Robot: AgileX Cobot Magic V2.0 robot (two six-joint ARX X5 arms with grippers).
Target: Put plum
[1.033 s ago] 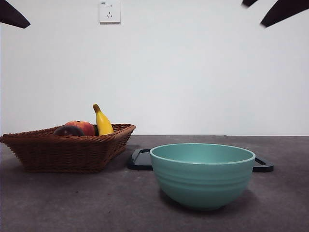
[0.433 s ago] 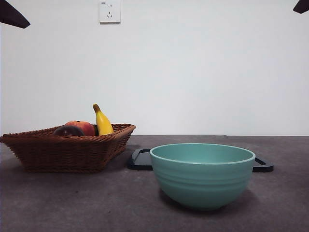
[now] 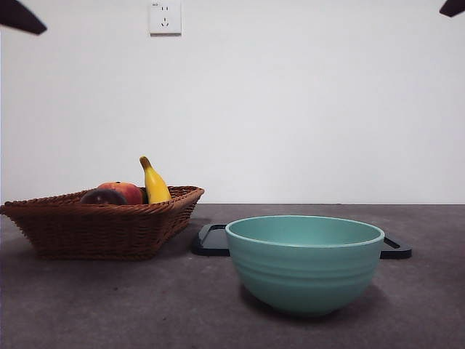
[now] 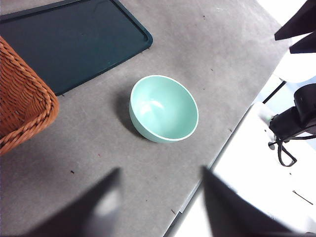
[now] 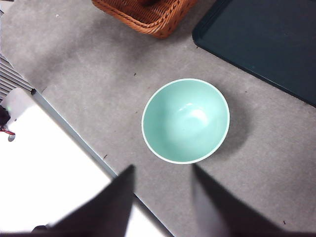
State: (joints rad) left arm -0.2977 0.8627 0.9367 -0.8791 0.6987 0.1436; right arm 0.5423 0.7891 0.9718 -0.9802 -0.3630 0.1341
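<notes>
Both pairs of jaws are seen spread apart with nothing held between them: the left gripper (image 4: pixel 160 197) and the right gripper (image 5: pixel 163 197) are raised well above the table (image 3: pixel 145 305), showing in the front view only as black tips at the top corners. On the table, the dark tray (image 3: pixel 212 240) is laid flat behind the teal bowl (image 3: pixel 305 263), which is seen to hold nothing. Beside the tray, the wicker basket (image 3: pixel 102 229) is set. Inside the basket, the banana (image 3: pixel 154 183) is propped upright, the red-orange fruit (image 3: pixel 127 190) is nestled against it, and the plum (image 3: pixel 103 197) is lodged touching that fruit.
</notes>
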